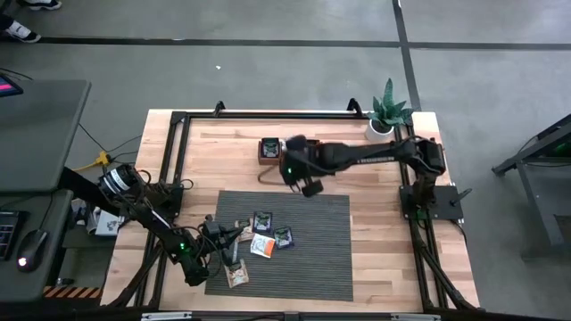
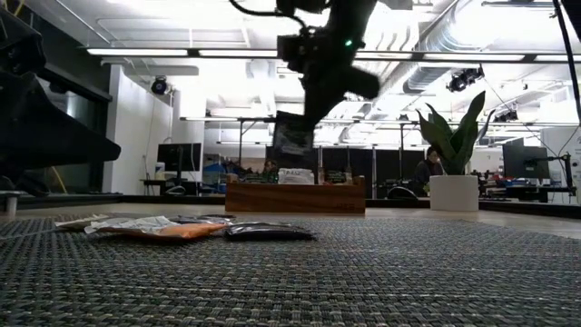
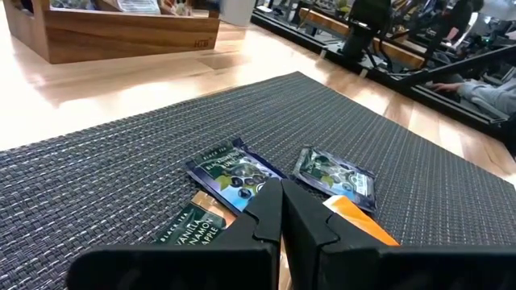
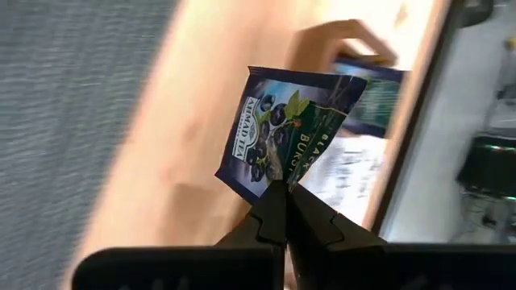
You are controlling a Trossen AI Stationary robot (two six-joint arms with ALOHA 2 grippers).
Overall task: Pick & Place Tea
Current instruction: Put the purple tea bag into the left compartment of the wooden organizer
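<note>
Since the right tool point(image 4: 284, 193) only pinches the sachet point(image 4: 286, 129) by a corner, it could slip short of the box point(image 1: 269, 149); left tool point(image 3: 282, 211) shut, empty.

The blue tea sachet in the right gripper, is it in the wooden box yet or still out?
Out. The right gripper, shut on the blue tea sachet, holds it in the air near the wooden box.
</note>
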